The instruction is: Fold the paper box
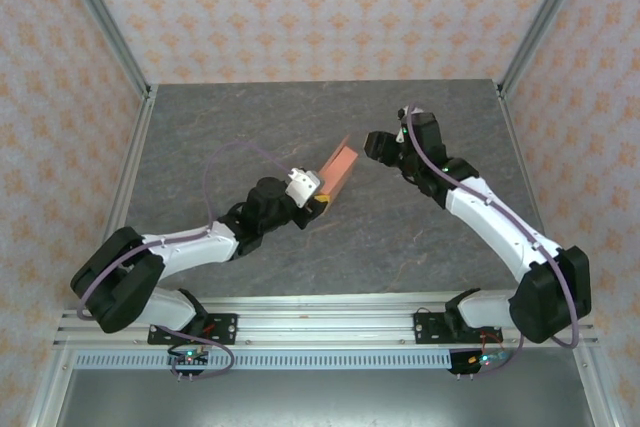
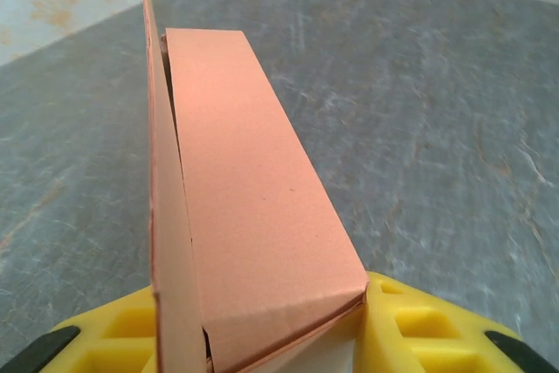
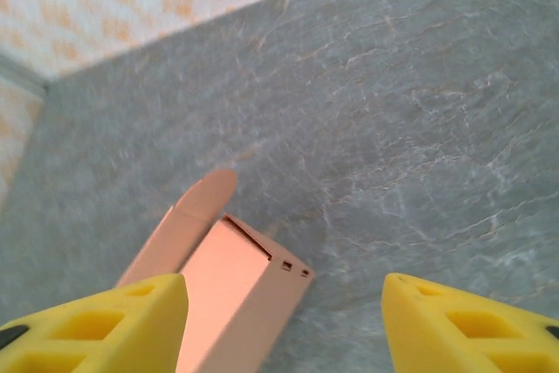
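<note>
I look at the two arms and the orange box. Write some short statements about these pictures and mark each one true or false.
1. The left tool grips the box. True.
2. The right tool is shut. False: its fingers stand wide apart.
3. The box is a flat sheet. False: it is folded into a long box shape, with one end flap open.
4. The table is gray. True.

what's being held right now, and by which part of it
The left tool grips the paper box by one narrow end, a finger on each side. The right tool is open, holding nothing.
</note>
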`<state>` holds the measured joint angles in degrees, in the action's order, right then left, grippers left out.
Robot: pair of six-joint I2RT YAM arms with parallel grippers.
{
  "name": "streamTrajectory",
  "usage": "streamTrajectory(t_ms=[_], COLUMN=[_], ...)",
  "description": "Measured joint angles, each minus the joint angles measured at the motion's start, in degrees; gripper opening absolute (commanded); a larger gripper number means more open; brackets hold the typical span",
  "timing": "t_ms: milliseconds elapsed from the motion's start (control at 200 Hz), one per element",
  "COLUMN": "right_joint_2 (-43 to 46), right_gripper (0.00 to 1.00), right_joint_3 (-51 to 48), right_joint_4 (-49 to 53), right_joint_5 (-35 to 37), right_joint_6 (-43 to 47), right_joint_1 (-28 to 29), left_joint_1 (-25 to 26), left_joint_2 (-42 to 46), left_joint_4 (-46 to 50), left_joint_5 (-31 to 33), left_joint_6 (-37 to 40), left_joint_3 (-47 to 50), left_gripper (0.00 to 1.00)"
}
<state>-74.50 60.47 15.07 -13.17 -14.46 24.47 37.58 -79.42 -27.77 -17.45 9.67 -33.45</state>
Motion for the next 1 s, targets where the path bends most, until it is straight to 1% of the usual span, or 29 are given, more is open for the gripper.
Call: streamTrajectory(t_ms=[105, 190, 255, 320, 460, 591, 686, 856, 1001], right_joint_2=[0.2, 1.0, 2.3, 3.6, 4.6, 4.0, 1.6, -5.2, -7.7], right_gripper=[0.60, 0.59, 0.59, 0.60, 0.60, 0.60, 0.59, 0.55, 0.51], right_joint_3=[-1.6, -4.4, -7.1, -9.2, -10.1, -10.1, -9.7, -6.0, -4.6], right_joint_4=[-0.4, -1.4, -2.9, -3.7, -4.5, -4.8, -4.3, 0.7, 3.8], right_joint_5=[-8.5, -16.6, -21.1, -24.4, -29.9, -33.1, -35.1, -37.4, -38.6], right_joint_6=[11.3, 20.6, 26.4, 31.6, 40.3, 46.0, 49.7, 55.5, 58.7], right_joint_1=[-2.7, -6.0, -8.6, -10.6, -12.9, -13.9, -14.0, -14.0, -14.0], left_joint_1=[-3.7, -6.4, -8.0, -9.6, -12.7, -13.9, -13.9, -14.0, -14.1], left_joint_2=[-0.4, -2.3, -3.9, -4.7, -5.4, -9.4, -11.8, -12.3, -12.8], left_joint_4=[6.5, 14.9, 20.4, 24.1, 29.8, 38.1, 42.2, 46.1, 47.8], left_joint_5=[-7.6, -13.5, -17.6, -21.6, -29.0, -32.8, -34.9, -36.8, -38.1], left_joint_6=[3.0, 7.2, 11.4, 15.8, 23.4, 30.4, 34.7, 39.6, 41.7], left_joint_3=[-3.0, -9.0, -13.7, -16.5, -17.9, -22.1, -25.0, -26.3, -26.8], left_gripper=[0.27, 0.27, 0.27, 0.26, 0.26, 0.26, 0.26, 0.26, 0.27])
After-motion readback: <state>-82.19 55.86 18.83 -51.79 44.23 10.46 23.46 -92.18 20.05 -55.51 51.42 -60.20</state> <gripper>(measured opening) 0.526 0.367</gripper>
